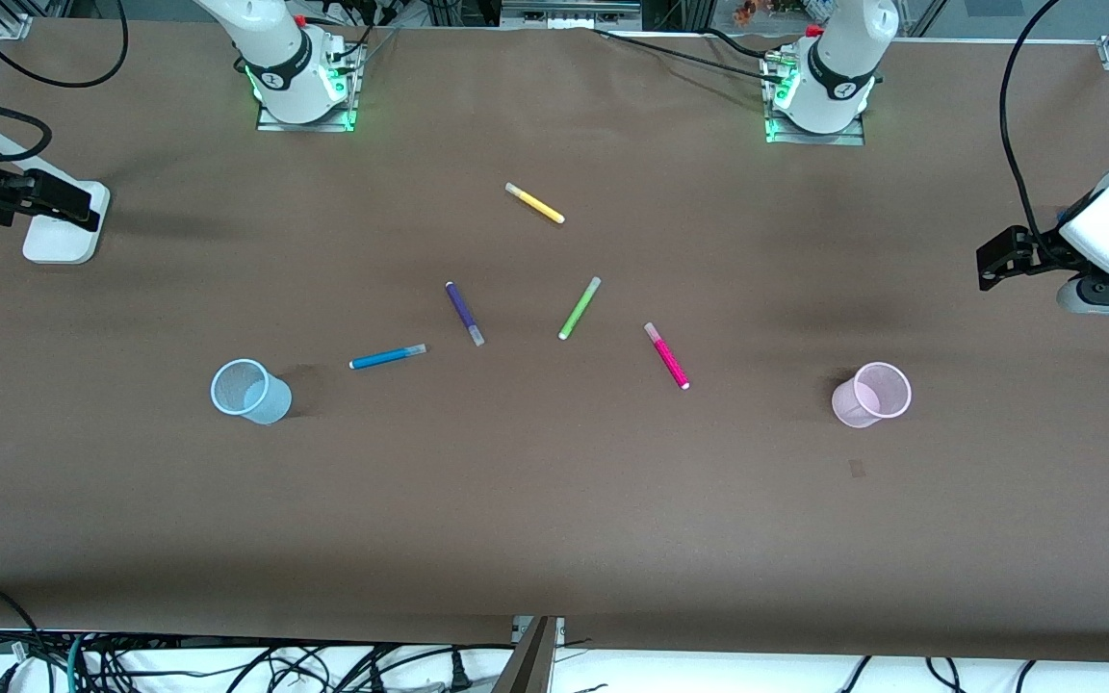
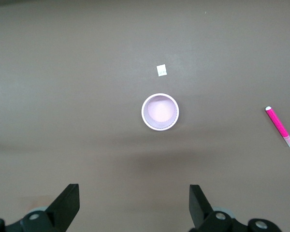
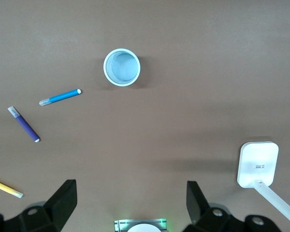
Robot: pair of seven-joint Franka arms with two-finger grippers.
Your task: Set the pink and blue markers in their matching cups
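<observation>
The pale blue cup [image 1: 266,404] stands upright and empty toward the right arm's end of the table. The blue marker [image 1: 387,356] lies flat beside it, toward the table's middle. The pale pink cup [image 1: 848,404] stands upright and empty toward the left arm's end. The pink marker [image 1: 667,355] lies flat between it and the table's middle. My left gripper [image 1: 986,268] hangs open and empty high over the table's left-arm end; its view shows the pink cup [image 2: 160,112] and pink marker [image 2: 279,125]. My right gripper [image 1: 83,207] hangs open and empty over the right-arm end; its view shows the blue cup [image 3: 122,67] and blue marker [image 3: 60,96].
A dark purple marker [image 1: 464,313], a lime-green marker [image 1: 579,308] and a yellow marker [image 1: 534,203] lie around the table's middle. A white stand base [image 1: 64,231] sits under my right gripper. A small paper tag [image 2: 161,70] lies beside the pink cup, nearer the front camera.
</observation>
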